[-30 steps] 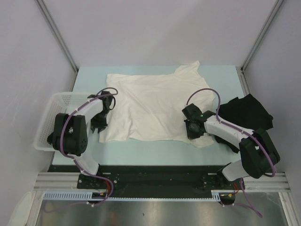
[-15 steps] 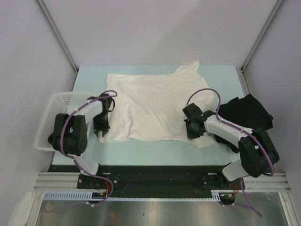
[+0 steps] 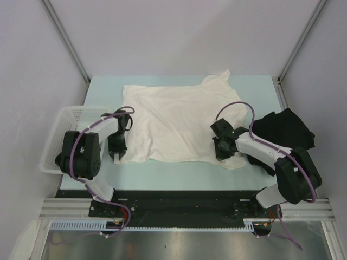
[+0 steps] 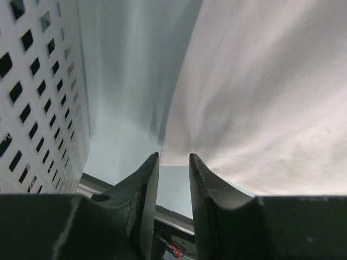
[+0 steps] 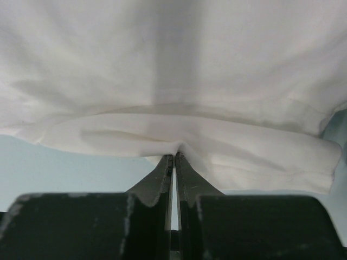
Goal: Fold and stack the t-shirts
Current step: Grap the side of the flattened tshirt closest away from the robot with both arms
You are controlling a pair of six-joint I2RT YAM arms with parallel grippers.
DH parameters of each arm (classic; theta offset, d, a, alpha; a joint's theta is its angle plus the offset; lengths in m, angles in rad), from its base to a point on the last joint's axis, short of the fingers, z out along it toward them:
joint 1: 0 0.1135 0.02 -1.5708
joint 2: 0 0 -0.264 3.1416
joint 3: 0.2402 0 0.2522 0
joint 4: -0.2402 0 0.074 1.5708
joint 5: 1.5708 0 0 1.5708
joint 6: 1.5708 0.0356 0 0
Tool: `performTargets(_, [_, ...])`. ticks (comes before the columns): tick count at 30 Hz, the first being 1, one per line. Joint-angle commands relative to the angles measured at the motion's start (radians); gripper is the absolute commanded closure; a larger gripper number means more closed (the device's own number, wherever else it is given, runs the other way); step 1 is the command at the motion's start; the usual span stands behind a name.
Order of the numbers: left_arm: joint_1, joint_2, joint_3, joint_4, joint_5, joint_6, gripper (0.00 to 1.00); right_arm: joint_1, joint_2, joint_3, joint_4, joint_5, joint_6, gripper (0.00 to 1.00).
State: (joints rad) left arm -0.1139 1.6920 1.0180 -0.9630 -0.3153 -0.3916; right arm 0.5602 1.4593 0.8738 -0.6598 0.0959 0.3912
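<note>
Cream-white t-shirt [image 3: 173, 122] lies spread flat on the table [image 3: 179, 176], with black t-shirts [image 3: 284, 130] heaped to its right. Step in hand: gripping the near hem for the first fold. Right gripper [image 5: 174, 157] is pinched closed on the hem. Left gripper [image 4: 173, 158] stands partly open astride the near-left corner, gripping nothing. Next: close the left jaws, then lift both evenly.

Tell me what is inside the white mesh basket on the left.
Only the basket's own white mesh shows at its far end. The left arm hangs over the near part, so anything lying there is hidden.
</note>
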Motion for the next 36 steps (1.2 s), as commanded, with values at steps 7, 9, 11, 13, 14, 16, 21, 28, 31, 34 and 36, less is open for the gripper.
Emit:
performTargets(7, [0.01, 0.006, -0.016, -0.02, -0.021, -0.035, 0.72, -0.008, -0.01, 0.036, 0.014, -0.002, 0.009, 0.93])
performTargets(9, [0.01, 0.021, -0.009, -0.035, -0.034, -0.036, 0.7, -0.011, -0.014, 0.036, 0.012, -0.001, 0.008, 0.93])
performTargets(11, [0.01, 0.026, -0.006, -0.046, -0.044, -0.032, 0.68, -0.013, -0.017, 0.036, 0.012, -0.004, 0.011, 0.93])
performTargets(13, [0.01, 0.023, -0.002, -0.055, -0.039, -0.035, 0.65, -0.017, -0.019, 0.036, 0.014, -0.005, 0.011, 0.93])
performTargets(14, [0.01, 0.021, -0.002, -0.065, -0.036, -0.036, 0.65, -0.017, -0.019, 0.036, 0.015, -0.005, 0.011, 0.93])
performTargets(16, [0.01, 0.018, -0.004, -0.074, -0.027, -0.044, 0.64, -0.017, -0.019, 0.036, 0.017, -0.01, 0.011, 0.93])
performTargets(21, [0.01, 0.021, -0.015, -0.086, 0.007, -0.05, 0.63, -0.023, -0.016, 0.036, 0.042, -0.022, 0.011, 0.92])
performTargets(28, [0.01, 0.001, -0.039, -0.042, 0.062, -0.07, 0.65, -0.043, -0.019, 0.036, 0.046, -0.036, 0.003, 0.93])
performTargets(31, [0.01, 0.006, -0.059, -0.023, 0.084, -0.082, 0.65, -0.048, -0.022, 0.036, 0.042, -0.038, -0.005, 0.92])
performTargets(34, [0.008, 0.006, -0.087, 0.006, 0.105, -0.098, 0.66, -0.057, -0.024, 0.036, 0.029, -0.036, -0.014, 0.93])
performTargets(36, [0.01, 0.011, -0.087, 0.006, 0.105, -0.101, 0.66, -0.062, -0.025, 0.036, 0.028, -0.036, -0.017, 0.93])
